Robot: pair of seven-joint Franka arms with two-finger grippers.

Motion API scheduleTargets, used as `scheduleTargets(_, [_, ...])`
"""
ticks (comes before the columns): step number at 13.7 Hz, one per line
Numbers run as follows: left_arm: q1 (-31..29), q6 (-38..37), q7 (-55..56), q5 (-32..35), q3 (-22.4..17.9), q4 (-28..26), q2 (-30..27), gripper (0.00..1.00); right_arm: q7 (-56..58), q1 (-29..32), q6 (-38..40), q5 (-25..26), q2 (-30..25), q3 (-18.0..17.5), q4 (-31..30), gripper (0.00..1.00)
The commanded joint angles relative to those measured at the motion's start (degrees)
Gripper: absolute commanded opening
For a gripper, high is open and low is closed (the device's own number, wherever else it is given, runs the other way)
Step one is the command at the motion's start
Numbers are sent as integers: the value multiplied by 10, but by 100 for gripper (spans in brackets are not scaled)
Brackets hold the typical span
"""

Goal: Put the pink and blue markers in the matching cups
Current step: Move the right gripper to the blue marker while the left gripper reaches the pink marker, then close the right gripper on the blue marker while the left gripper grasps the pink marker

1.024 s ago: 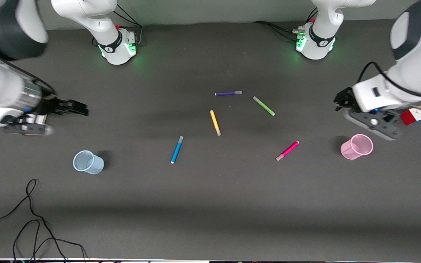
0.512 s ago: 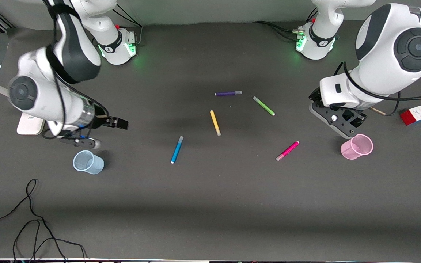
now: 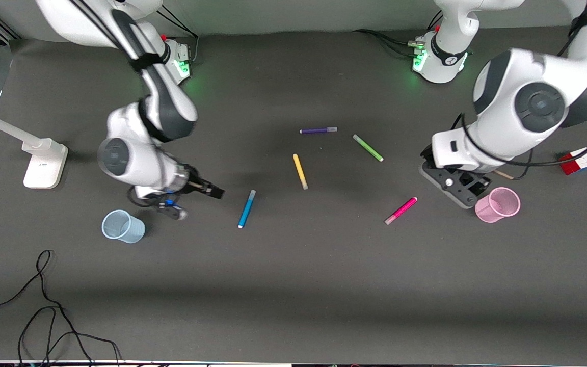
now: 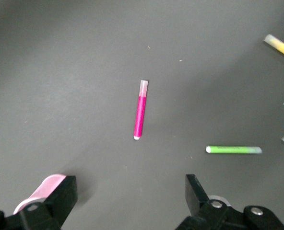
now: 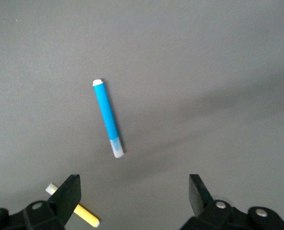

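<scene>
A: Markers tho, where r they?

B: Both flat on the table. Blue marker (image 3: 246, 208) lies btwn the blue cup (image 3: 123, 226) and the pink marker (image 3: 401, 210); pink cup (image 3: 498, 204) sits twd the left arm's end.

A: Grippers?

B: Right gripper (image 5: 132, 191) over bare table beside the blue one, fingers wide apart, holding nothing. Left gripper (image 4: 131, 191) same, up by the pink cup.

Markers (image 3: 246, 209) between two cups (image 3: 123, 226)
</scene>
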State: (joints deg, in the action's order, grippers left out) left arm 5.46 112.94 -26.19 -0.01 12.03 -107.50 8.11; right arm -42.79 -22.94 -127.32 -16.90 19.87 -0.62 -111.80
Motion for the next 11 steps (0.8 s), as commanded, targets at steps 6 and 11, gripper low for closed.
scheduleTargets(6, [10,279,-11,31,-1,-180,76,100,-97,-82,-188,-10,133,6,10,100])
scheduleTargets(11, [9,381,-6,57,-4,-178,174,100,-106,-100,-212,-9,156,7,10,99])
